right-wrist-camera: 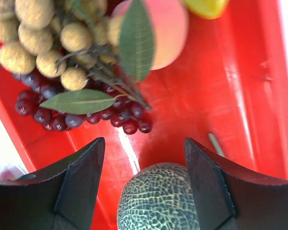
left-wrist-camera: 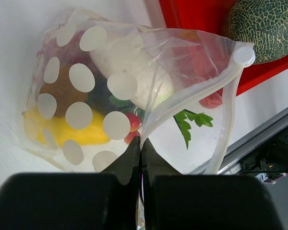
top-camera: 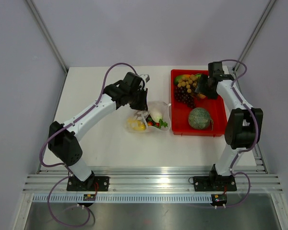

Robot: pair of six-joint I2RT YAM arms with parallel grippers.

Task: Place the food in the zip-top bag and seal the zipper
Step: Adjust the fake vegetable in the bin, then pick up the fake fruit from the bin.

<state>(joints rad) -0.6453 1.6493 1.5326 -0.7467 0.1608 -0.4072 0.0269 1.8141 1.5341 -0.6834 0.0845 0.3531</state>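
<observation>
White table [top-camera: 96, 139], centre frame: zip-top bag [left-wrist-camera: 120, 86], part-filled with food, its open mouth edge pinched in left gripper [left-wrist-camera: 140, 158]. Upper right: right gripper [right-wrist-camera: 144, 143], jaws wide and empty, over red tray [top-camera: 216, 103] near grapes [right-wrist-camera: 81, 112]. Filling step, likely; next move called for a square descent onto one piece.

The zip-top bag [left-wrist-camera: 134, 96] sits just ahead of the left gripper [left-wrist-camera: 140, 146], with food [left-wrist-camera: 77, 132] inside. In the tray [right-wrist-camera: 206, 96], grapes [right-wrist-camera: 77, 108] and longans [right-wrist-camera: 43, 43] lie ahead of the right gripper [right-wrist-camera: 144, 143], with the melon [right-wrist-camera: 158, 196] nearer.
</observation>
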